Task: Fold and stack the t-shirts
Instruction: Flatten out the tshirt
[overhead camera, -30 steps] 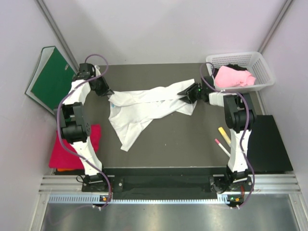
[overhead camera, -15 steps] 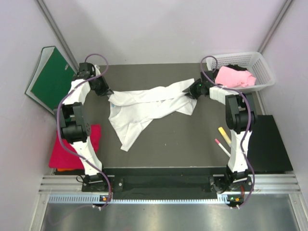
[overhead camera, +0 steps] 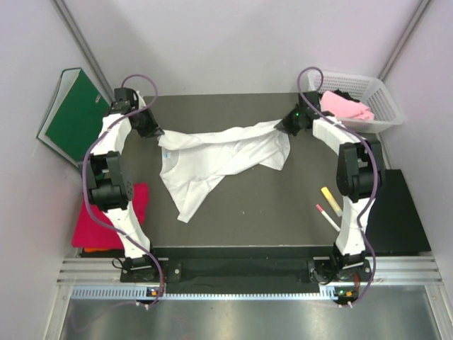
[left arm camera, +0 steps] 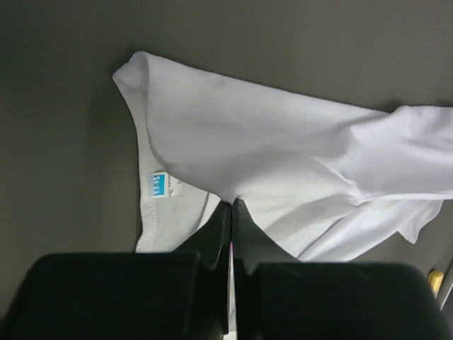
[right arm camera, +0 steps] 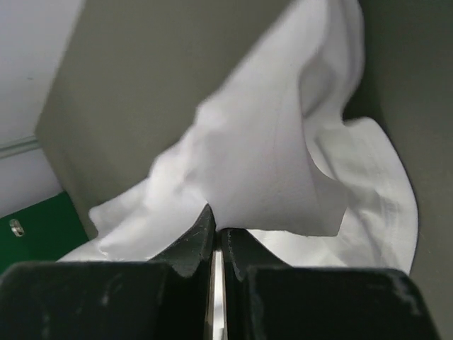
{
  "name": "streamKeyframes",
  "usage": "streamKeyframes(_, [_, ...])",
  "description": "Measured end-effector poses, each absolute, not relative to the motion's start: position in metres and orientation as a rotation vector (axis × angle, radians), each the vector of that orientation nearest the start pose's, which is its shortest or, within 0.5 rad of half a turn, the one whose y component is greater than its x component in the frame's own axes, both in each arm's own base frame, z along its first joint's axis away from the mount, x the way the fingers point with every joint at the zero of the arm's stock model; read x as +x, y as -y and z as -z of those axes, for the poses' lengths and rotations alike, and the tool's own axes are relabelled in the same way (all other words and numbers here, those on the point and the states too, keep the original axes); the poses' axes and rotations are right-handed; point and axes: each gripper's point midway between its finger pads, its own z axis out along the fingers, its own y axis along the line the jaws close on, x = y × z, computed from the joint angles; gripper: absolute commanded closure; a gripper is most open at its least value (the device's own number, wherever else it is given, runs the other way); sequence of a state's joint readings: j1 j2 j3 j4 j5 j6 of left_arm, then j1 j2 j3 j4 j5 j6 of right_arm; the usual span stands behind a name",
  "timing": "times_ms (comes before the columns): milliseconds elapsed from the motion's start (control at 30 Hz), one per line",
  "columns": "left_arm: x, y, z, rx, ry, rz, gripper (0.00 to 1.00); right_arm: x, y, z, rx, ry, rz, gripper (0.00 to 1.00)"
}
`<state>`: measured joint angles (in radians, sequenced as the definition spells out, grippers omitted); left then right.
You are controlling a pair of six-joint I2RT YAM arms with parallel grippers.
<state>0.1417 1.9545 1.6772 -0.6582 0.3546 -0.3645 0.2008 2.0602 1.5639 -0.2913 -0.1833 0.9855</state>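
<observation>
The left tool point(left arm camera: 231, 207) is pinched tight on a fold of the white t-shirt point(overhead camera: 212, 152) just beside its collar label point(left arm camera: 158, 185), near the far left corner of the tabletop point(overhead camera: 283, 212). The right tool point(right arm camera: 216, 228) is clamped on the shirt's other end, toward the far right corner. The shirt stretches between them along the far edge, its body trailing toward the middle.

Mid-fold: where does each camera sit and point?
Top external: above, behind the robot, looking down at the table; left arm and right arm show.
Left wrist: on the left arm, looking past the shut left gripper at the white t-shirt.
Right wrist: on the right arm, past the shut right gripper; green binder beyond.
Shared: all three see the white t-shirt.
</observation>
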Motion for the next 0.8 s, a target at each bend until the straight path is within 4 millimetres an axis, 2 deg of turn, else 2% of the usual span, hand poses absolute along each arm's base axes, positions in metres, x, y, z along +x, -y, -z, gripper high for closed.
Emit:
streamKeyframes(100, [0.489, 0.001, -0.154, -0.481, -2.414, 0.509, 1.0, 0.532, -0.169, -0.149, 0.778, -2.245, -0.771, 1.0])
streamKeyframes(200, [0.491, -0.002, -0.183, -0.465, -2.344, 0.491, 1.0, 0.543, -0.166, -0.198, 0.698, -2.156, -0.785, 1.0])
streamKeyframes(267, [0.493, -0.003, -0.202, -0.447, -2.3, 0.489, 1.0, 0.543, -0.164, -0.217, 0.657, -2.119, -0.79, 1.0])
streamKeyframes(333, [0.495, -0.003, -0.217, -0.427, -2.258, 0.488, 1.0, 0.541, -0.163, -0.221, 0.639, -2.11, -0.794, 1.0])
streamKeyframes(433, [0.494, -0.001, -0.225, -0.415, -2.242, 0.498, 1.0, 0.529, -0.163, -0.196, 0.63, -2.154, -0.786, 1.0])
streamKeyframes(500, [0.493, 0.0, -0.223, -0.413, -2.246, 0.507, 1.0, 0.518, -0.162, -0.168, 0.642, -2.211, -0.767, 1.0])
streamKeyframes(633, [0.485, 0.002, -0.208, -0.425, -2.281, 0.515, 1.0, 0.483, -0.156, -0.106, 0.721, -2.371, -0.719, 1.0])
streamKeyframes(700, [0.482, 0.002, -0.202, -0.43, -2.296, 0.516, 1.0, 0.472, -0.156, -0.09, 0.732, -2.419, -0.712, 1.0])
streamKeyframes(800, [0.481, 0.002, -0.203, -0.426, -2.297, 0.514, 1.0, 0.465, -0.159, -0.08, 0.729, -2.444, -0.722, 1.0])
